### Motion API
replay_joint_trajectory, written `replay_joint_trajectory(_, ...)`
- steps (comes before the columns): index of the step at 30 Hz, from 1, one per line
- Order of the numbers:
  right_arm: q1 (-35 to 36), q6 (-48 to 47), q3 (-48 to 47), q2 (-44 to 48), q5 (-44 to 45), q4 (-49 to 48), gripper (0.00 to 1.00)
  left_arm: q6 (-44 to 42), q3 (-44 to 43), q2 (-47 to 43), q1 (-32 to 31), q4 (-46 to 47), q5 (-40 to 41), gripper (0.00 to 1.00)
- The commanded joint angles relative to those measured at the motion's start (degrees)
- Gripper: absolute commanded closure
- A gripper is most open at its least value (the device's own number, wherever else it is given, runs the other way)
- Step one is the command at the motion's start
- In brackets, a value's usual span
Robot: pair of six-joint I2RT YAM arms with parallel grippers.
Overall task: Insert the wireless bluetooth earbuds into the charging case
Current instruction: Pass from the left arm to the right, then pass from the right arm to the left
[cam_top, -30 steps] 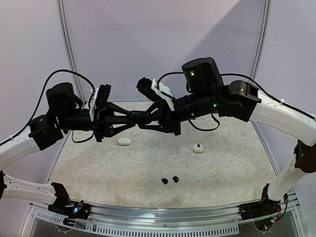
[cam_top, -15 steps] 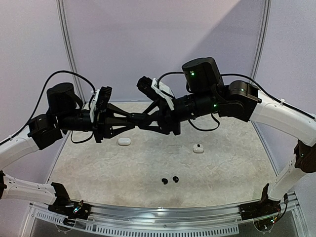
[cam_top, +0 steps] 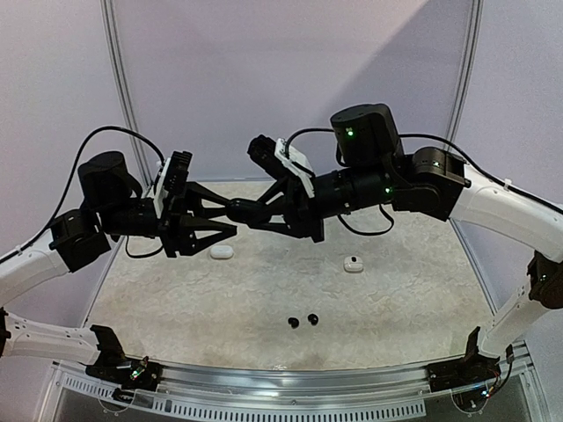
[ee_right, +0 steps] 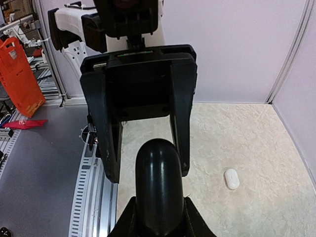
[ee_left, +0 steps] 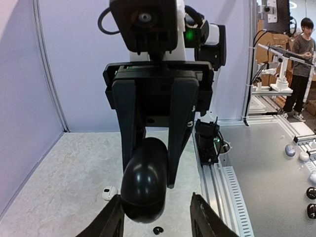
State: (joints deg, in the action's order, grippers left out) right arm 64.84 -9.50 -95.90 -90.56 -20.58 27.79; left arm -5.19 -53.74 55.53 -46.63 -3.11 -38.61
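Table (cam_top: 413, 299) is sitting bare-topped under everything, pale and marbled. Left arm (cam_top: 35, 264) and right arm (cam_top: 493, 207) are both hanging raised above it, wrists pointing at each other mid-air over the far middle.

Right gripper (ee_right: 159, 219) is clamping the black charging case (ee_left: 144, 187), with both fingers pressing on its sides and the rounded end sticking out toward the other arm. Left gripper (ee_left: 158, 224) is standing with its jaws spread, fingers flanking the case's free end and holding nothing. I can't tell whether one finger is grazing the case.

The case is looking smooth and closed from both wrist views, with no open lid showing.

On the table, a white case (cam_top: 222, 251) is lying under the left gripper. A second white piece (cam_top: 354, 264) with a dark spot is lying to the right; it is too small to say whether it's a case or a bud holder. The black earbuds (cam_top: 311, 318) are lying as a pair near the front edge, well apart from the held case.

Progress, as I'm judging it: early. The case is lifted but no bud is going in yet. Opening the lid, picking up each bud and seating them are all looking left to do.
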Motion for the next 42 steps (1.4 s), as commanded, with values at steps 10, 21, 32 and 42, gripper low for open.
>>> replay_joint_trajectory(10, -0.1, 3.0, 2.57, 3.7, -1.75, -5.61, 1.0, 11.87, 3.64, 0.12, 0.04, 15.57, -0.53, 0.59)
replay_joint_trajectory(21, -0.11, 3.1, 2.47, 3.42, -1.78, -5.8, 1.0, 12.21, 2.73, 1.39, -1.75, 13.99, 0.82, 0.69)
replay_joint_trajectory(32, -0.07, 2.77, 1.34, 2.33, -2.27, -4.56, 1.0, 12.0, 1.71, 2.43, -1.97, 14.69, -0.97, 0.69)
replay_joint_trajectory(42, -0.13, 2.09, 0.56, 1.67, -2.13, -2.87, 1.0, 12.63, 1.31, 3.05, -2.06, 15.89, -1.49, 0.78)
